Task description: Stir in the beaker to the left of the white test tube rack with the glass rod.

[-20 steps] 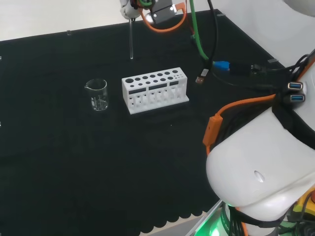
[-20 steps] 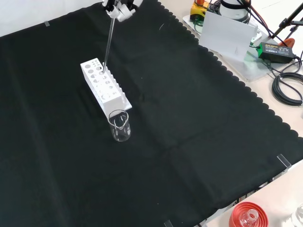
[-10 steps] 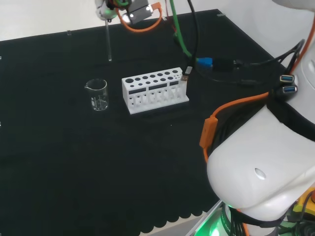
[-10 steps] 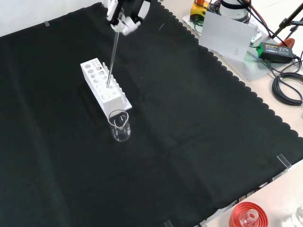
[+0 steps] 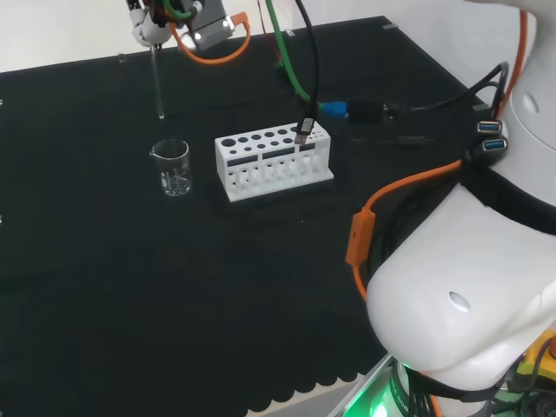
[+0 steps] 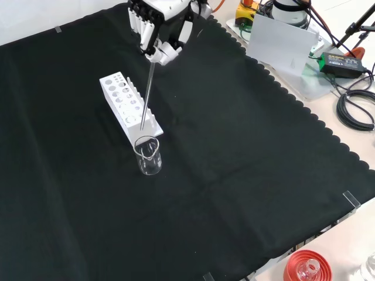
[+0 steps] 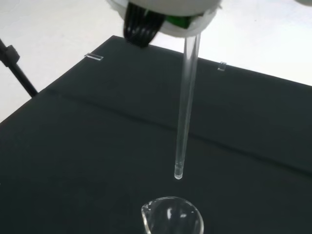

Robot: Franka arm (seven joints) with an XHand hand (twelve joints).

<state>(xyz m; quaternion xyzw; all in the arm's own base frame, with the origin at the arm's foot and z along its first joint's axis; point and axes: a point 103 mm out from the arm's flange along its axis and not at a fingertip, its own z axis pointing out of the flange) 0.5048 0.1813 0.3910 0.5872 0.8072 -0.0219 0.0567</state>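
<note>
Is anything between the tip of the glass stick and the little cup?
No, in the wrist view just bare black cloth shows between the glass rod tip and the beaker.

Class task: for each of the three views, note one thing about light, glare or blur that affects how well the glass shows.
Head view: the beaker shows faint against dark cloth. Front view: the glass rod shows pale across the white rack. Wrist view: the hand is blurred, the rod's tip sharp.

Open cloth point(image 6: 246, 152) around beaker point(image 6: 149, 156), rack point(image 6: 129, 106) just beside.
</note>
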